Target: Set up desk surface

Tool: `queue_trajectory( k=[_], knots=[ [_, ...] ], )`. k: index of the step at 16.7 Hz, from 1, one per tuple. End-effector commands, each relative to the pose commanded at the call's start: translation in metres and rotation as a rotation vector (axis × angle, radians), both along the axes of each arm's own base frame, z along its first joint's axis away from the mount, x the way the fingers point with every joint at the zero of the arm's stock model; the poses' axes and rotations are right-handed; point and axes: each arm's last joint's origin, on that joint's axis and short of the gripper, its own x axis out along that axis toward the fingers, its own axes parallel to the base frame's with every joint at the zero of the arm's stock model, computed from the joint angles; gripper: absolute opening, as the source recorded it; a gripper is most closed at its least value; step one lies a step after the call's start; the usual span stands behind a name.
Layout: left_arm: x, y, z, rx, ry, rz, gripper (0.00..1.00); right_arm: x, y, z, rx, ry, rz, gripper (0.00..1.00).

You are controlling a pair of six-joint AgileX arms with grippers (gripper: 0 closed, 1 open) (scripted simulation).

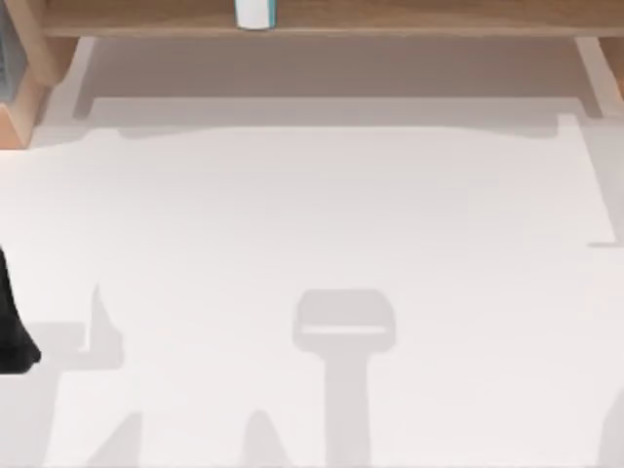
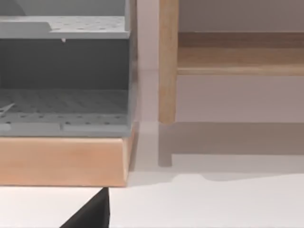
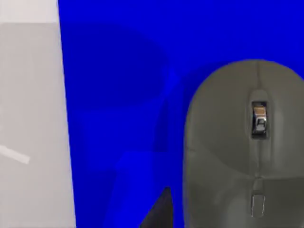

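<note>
Mostly the desk surface [image 1: 322, 224] lay bare across the centre; a black left arm piece [image 1: 12, 327] sat at nine o'clock, grip state impossible to tell. By the right wrist view, a grey mouse [image 3: 242, 147] rested on a blue mat [image 3: 118, 95]; descending blind might knock it askew.

Broad, flat, matte white bench [image 1: 322, 214], seen from above, unmarked apart from grey shadows across its near half and along its far edge under the shelf. Along the far edge stands a light-brown wooden shelf frame [image 1: 409, 19], its feet resting on the bench at the far left and far right; a white-and-teal container [image 1: 255, 13] sits on the shelf board. In the left wrist view, a wooden base block [image 2: 61, 161] rests directly on the bench and carries a grey perforated organiser [image 2: 64, 76], beside a slim upright wooden post [image 2: 167, 61]. In the right wrist view, a blue mat [image 3: 118, 95] lies flat on the bench, with a grey mouse [image 3: 237, 152] resting on the mat.
</note>
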Motion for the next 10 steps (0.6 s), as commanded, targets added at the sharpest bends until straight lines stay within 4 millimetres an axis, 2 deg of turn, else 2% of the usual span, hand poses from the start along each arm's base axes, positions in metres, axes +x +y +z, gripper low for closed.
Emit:
queue_trajectory(
  k=[2,3,10],
  knots=[
    [0.0,0.0,0.0,0.0,0.0,0.0,1.0,0.0,0.0,0.0,0.0,0.0,0.0,0.98],
    [0.0,0.0,0.0,0.0,0.0,0.0,1.0,0.0,0.0,0.0,0.0,0.0,0.0,1.0],
    [0.0,0.0,0.0,0.0,0.0,0.0,1.0,0.0,0.0,0.0,0.0,0.0,0.0,1.0]
  ],
)
